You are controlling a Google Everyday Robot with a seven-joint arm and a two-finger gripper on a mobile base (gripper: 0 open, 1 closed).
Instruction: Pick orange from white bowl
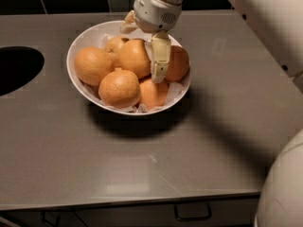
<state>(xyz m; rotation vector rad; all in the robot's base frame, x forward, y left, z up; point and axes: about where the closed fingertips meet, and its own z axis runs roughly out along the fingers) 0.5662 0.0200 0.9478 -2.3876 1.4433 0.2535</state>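
The white bowl (pixel 75 46) sits on the grey counter, lined with crinkled white paper and holding several oranges. My gripper (pixel 142 53) reaches down into it from above, open. One cream finger (pixel 160 58) goes down between the middle orange (pixel 134 56) and the right orange (pixel 178 63). The other finger (pixel 128 25) is at the bowl's back rim. The middle orange lies between the two fingers; I cannot tell whether they touch it. The orange in front (pixel 119 87) has a raised nub at its stem.
A grey counter (pixel 142 164) carries the bowl. A dark round hole (pixel 16 70) is cut in it at the left. Black tiles run along the back. The white robot arm (pixel 265 22) and rounded shell (pixel 284 193) fill the right side. Drawer handles show below the front edge.
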